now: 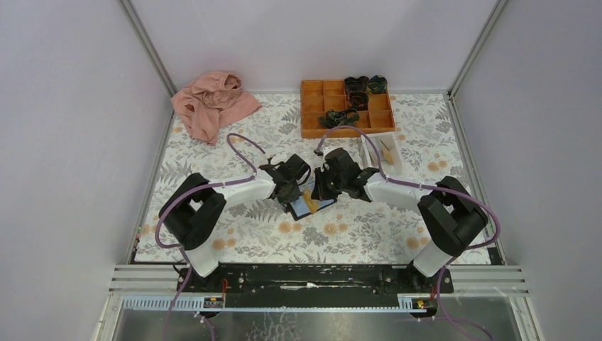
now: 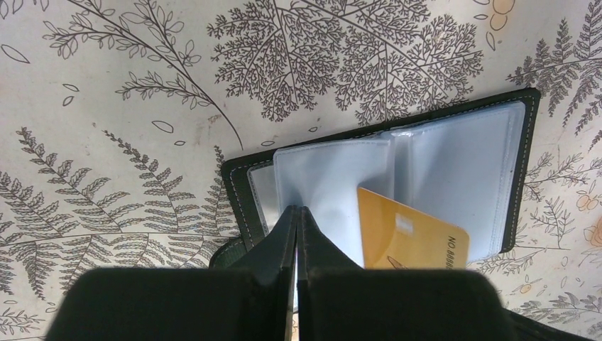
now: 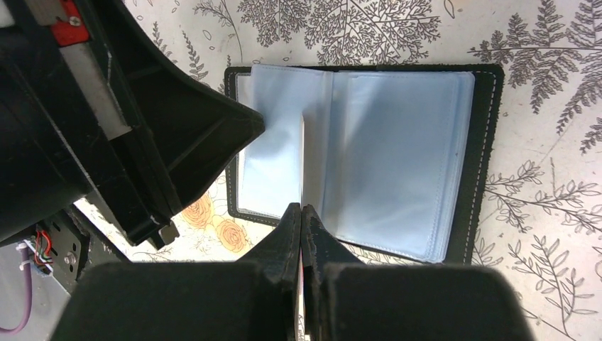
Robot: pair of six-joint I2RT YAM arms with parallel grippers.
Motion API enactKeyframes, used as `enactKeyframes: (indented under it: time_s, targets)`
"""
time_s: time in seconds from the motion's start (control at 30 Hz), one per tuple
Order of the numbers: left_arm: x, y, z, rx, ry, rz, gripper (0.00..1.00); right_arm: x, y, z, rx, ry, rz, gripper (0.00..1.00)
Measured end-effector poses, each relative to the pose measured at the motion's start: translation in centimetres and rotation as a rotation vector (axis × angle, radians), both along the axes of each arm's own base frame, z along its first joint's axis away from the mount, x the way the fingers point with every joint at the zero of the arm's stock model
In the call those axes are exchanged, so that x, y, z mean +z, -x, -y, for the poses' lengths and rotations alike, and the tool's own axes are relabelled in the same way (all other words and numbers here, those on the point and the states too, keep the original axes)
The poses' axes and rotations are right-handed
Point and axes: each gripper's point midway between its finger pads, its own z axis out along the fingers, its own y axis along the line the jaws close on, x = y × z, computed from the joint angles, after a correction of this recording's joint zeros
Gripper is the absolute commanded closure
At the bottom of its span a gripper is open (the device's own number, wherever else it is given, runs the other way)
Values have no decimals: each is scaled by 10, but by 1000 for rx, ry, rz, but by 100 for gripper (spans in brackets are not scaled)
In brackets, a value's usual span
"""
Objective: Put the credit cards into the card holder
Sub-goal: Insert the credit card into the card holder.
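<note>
From my seat the card holder (image 1: 313, 207) lies open at the middle of the table (image 1: 369, 227), under both arms' tips. The left gripper (image 2: 297, 212) is over its left half. To the right of it, the right gripper (image 3: 302, 209) pinches a credit card (image 2: 408, 238) on edge above the pockets. Behind, right of centre, lies the compartment tray (image 1: 312, 106), with a small tray (image 1: 394, 165) just before its right end. A crumpled cloth (image 1: 213, 106) lies at the far left corner.

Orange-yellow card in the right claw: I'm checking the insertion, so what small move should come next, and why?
Probably tilt the right claw to lay the orange-yellow plastic card flatter and slide its edge toward a pocket mouth. It stands on edge over the open black card holder with light-blue pockets, apparently not yet in a sleeve, while the shut left claw sits over its pockets.
</note>
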Motion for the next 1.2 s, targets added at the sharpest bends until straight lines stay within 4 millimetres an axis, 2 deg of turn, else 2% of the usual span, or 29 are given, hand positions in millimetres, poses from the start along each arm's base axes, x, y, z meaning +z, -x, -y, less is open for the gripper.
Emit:
enactKeyframes:
  time_s: [0.13,0.33,0.5,0.67,0.83,1.0,1.2]
  targets:
    - [0,1,1,-2,-3,2,100,9,-2,4,-6,16,18,100]
    - [0,0,0,0,-6,5,100,29,-14,-2,-12,-7,69,100]
    - [0,0,0,0,-7,5,100,31,-21,3,-32,-9,72,100]
    - [0,1,-1,0,-2,11,100,33,-36,13,-73,-39,72,100]
    - [0,1,-1,0,5,18,100,30,-40,14,-77,-74,48,100]
    - [0,1,-1,2,10,23,100,19,-31,9,-53,-105,0,100]
    - [0,1,-1,2,12,25,100,3,-19,12,-47,-104,-49,100]
